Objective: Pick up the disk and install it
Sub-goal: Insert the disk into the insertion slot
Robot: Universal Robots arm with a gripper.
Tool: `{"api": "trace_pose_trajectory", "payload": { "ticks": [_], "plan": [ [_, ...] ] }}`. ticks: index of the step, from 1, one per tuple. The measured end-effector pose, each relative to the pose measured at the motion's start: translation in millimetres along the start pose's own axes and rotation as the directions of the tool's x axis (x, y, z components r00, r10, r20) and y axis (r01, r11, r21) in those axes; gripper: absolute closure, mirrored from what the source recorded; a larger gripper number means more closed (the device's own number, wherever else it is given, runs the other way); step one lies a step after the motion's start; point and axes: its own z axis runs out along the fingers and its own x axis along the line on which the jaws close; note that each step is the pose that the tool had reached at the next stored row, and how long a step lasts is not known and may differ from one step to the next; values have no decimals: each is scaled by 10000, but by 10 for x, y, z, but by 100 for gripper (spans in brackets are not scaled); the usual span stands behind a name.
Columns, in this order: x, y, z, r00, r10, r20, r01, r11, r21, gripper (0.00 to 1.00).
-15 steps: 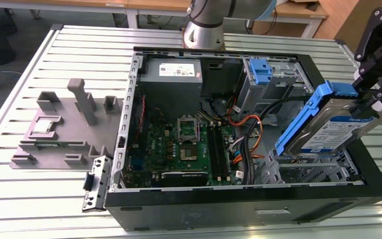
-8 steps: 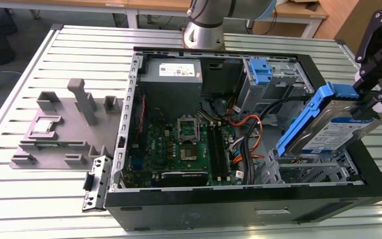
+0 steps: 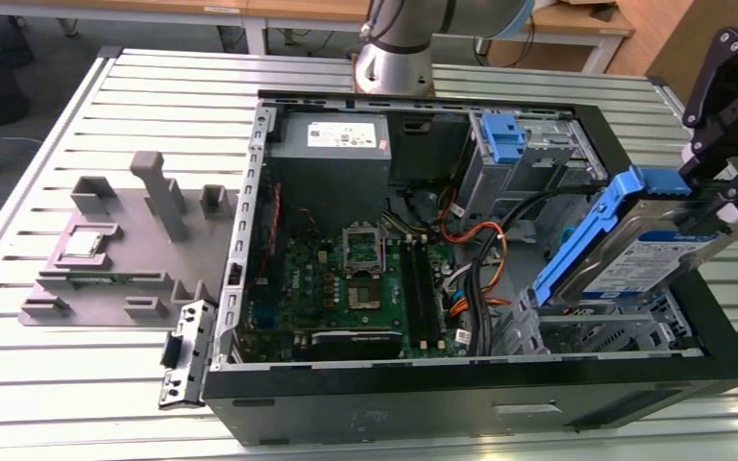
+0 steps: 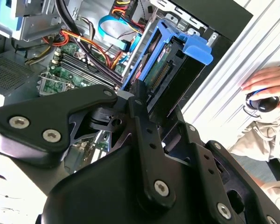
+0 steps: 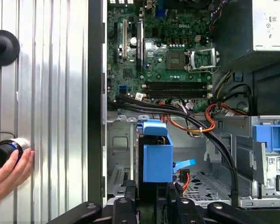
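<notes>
Tool (image 3: 725, 197) clamped on 1 end of the disk (image 3: 632, 254), at about 3 o'clock in the exterior view. In the second wrist view the tool (image 4: 139, 95) has 1 finger (image 4: 141, 116) flat against the disk (image 4: 170, 70), by its connector end. Disk is tilted, blue carrier edge up, high end at the tool, low end down toward the drive cage (image 3: 600, 327) in the 4 o'clock corner of the open computer case (image 3: 472, 389). Cannot tell if the low end touches the cage.

In the first wrist view the disk (image 5: 157, 158) sits end-on over the cage floor, orange and black cables (image 5: 210, 121) near it.

Motherboard (image 3: 343, 279) fills the case middle. Power supply (image 3: 331, 134) at 12 o'clock of it, upright blue latch (image 3: 504, 134) at 1 o'clock.

Case lies on the ribbed metal surface (image 3: 61, 384). Grey fixture (image 3: 126, 259) at 9 o'clock of the case, right beside it, with 1 small square chip (image 3: 84, 242) on it.

A person's hand (image 5: 9, 172) holds a dark round object (image 5: 2, 155) at the surface edge.
</notes>
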Motion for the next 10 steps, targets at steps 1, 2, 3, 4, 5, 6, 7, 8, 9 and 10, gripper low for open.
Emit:
{"api": "trace_pose_trajectory", "payload": {
  "ticks": [1,2,3,4,5,6,7,8,9,10],
  "plan": [
    [0,-2,8,10000,-23,0,23,10000,-1,65],
    [0,-3,13,10000,-47,-1,47,10000,-1,65],
    [1,-2,15,10000,-64,-2,64,10000,-2,65],
    [1,-3,15,10000,-68,-4,68,10000,-2,65],
    [1,-3,16,10000,-69,-4,69,10000,-2,65],
    [1,-3,20,10000,-70,-2,70,10000,-3,65],
    [1,-3,24,10000,-70,0,70,10000,-3,65],
    [1,-4,30,10000,-71,-1,71,10000,-3,65],
    [1,-4,36,10000,-72,-2,72,10000,-2,65],
    [1,-4,38,10000,-72,-1,72,10000,-3,65]
  ]
}}
